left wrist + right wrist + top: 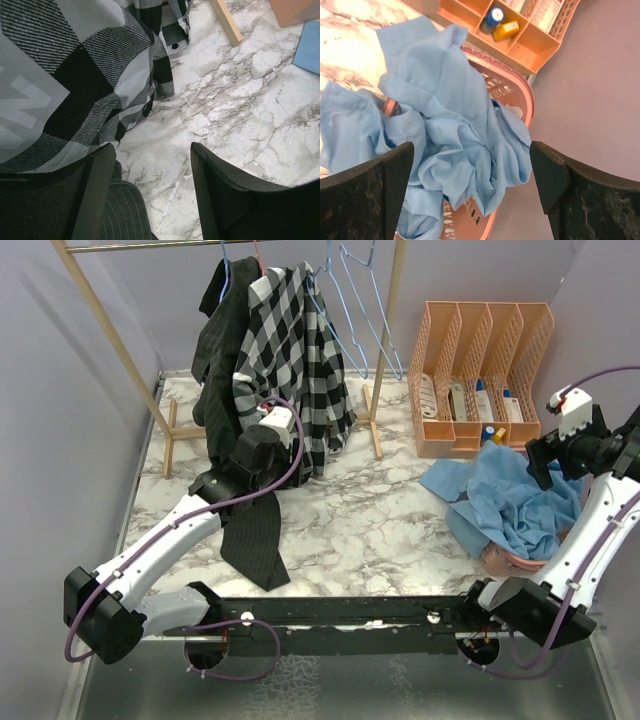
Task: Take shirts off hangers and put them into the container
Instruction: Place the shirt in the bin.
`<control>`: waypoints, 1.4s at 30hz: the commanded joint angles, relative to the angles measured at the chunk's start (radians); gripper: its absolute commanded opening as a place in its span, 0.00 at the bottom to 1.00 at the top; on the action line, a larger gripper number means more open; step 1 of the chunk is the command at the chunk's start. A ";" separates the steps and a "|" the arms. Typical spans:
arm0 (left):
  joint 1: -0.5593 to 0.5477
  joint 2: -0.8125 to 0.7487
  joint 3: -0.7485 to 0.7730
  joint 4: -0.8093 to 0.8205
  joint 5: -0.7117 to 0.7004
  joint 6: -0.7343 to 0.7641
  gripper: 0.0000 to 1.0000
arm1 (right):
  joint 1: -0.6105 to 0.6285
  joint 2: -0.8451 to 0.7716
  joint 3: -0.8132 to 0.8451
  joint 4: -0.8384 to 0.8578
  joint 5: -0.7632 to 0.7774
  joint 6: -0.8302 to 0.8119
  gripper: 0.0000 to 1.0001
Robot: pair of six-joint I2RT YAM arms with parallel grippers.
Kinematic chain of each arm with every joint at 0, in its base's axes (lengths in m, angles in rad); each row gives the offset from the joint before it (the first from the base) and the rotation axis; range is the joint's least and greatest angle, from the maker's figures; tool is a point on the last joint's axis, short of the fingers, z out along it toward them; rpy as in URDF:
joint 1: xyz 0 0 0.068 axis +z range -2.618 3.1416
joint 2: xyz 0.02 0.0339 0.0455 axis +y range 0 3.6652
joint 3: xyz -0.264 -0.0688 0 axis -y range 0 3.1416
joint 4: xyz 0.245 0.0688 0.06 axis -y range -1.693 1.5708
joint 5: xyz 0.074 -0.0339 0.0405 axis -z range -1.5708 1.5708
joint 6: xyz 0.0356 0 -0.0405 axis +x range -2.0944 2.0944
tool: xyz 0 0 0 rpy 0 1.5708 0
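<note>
Two robot arms work at a marble bench (380,520). The right jaws stand wide apart with nothing between them, hovering over the blue shirt (455,130), which lies crumpled directly below them. The shirt is heaped across the pink basket (520,95): part sits inside, and part spills over the rim on the jaws' left onto the bench.

The left jaws are parted, not fully wide, and hold nothing; bare marble shows between them. The checked shirt (60,85) hangs just above and to their left, close to the left finger. The black shirt (125,210) lies under that same finger, its tail trailing onto the bench. Both hang from the wooden rack (388,340) beyond the left jaws, with empty blue hangers (362,315) dangling alongside.

By my reading one shirt is roughly delivered, though it wants tucking in, and the checked and black ones have yet to come off. I cannot make out a white shirt for certain
</note>
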 commanded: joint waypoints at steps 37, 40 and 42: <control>0.004 -0.193 -0.208 0.121 -0.110 0.087 0.66 | 0.884 0.487 -0.402 0.729 0.665 0.517 1.00; 0.004 -0.198 -0.212 0.118 -0.109 0.089 0.66 | 0.815 0.540 -0.385 0.726 0.639 0.525 1.00; 0.004 -0.201 -0.213 0.115 -0.112 0.091 0.66 | 0.780 0.560 -0.386 0.724 0.613 0.518 1.00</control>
